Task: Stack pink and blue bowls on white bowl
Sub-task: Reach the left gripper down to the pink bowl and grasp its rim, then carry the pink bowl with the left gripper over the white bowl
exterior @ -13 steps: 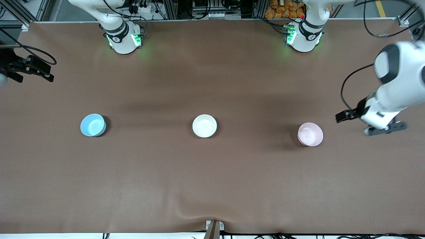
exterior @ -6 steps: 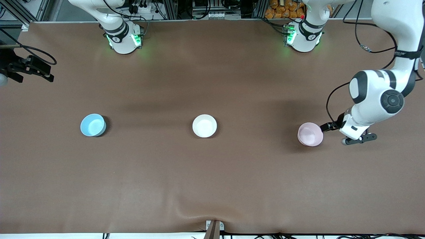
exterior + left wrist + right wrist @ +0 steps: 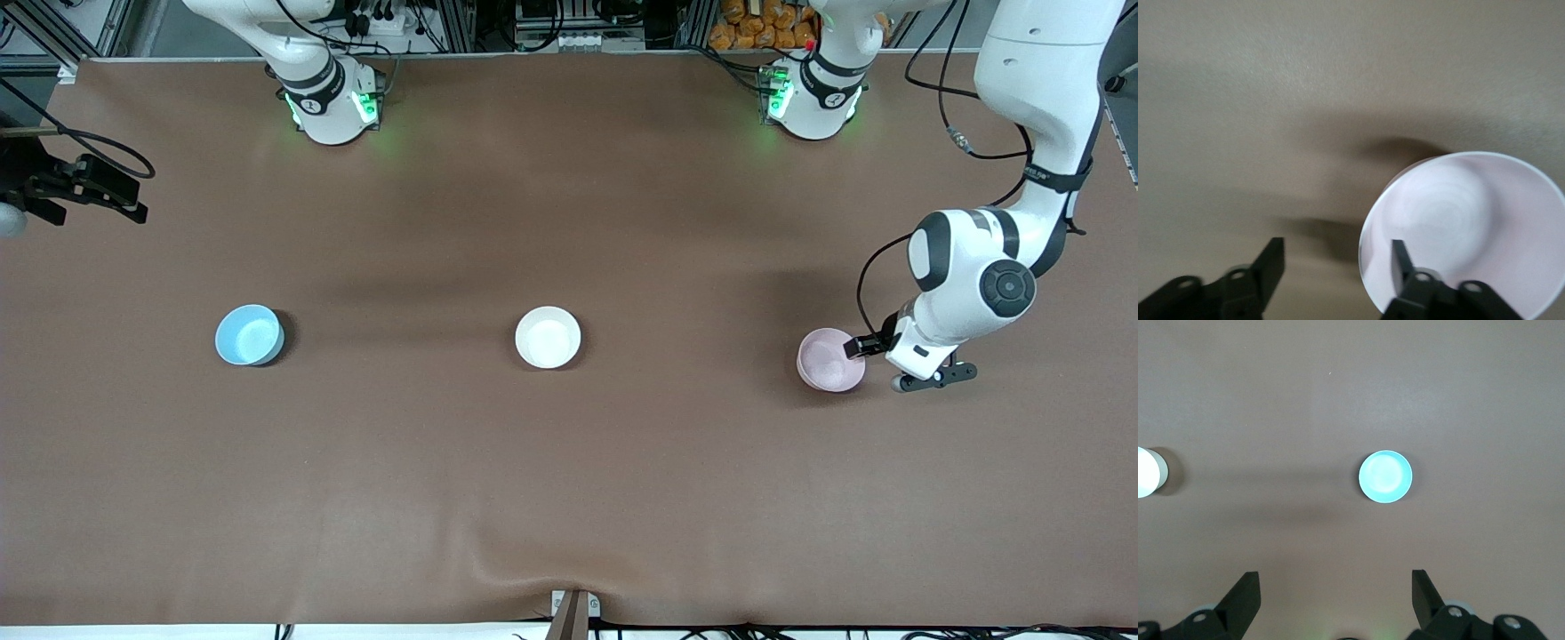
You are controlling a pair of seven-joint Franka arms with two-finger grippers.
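The pale pink bowl [image 3: 827, 360] stands toward the left arm's end of the table. My left gripper [image 3: 861, 348] is low at its rim, open. In the left wrist view one finger [image 3: 1399, 257] is inside the pink bowl [image 3: 1465, 220], the other finger [image 3: 1271, 257] outside over the cloth, and neither presses the wall. The white bowl [image 3: 548, 337] sits mid-table. The blue bowl [image 3: 250, 335] sits toward the right arm's end. My right gripper [image 3: 133, 200] waits high above that end, open and empty [image 3: 1335, 583], looking down on the blue bowl [image 3: 1385, 477] and the white bowl's edge [image 3: 1146, 472].
The three bowls stand in one row on a brown cloth [image 3: 569, 480] with wide gaps between them. Both arm bases [image 3: 331, 102] [image 3: 811, 98] stand along the table's edge farthest from the front camera. A small bracket [image 3: 572, 609] sits at the nearest edge.
My left arm has swung in from the table's end and come down at the pink bowl's rim, its fingers narrowing. The bowls and the right arm have stayed put.
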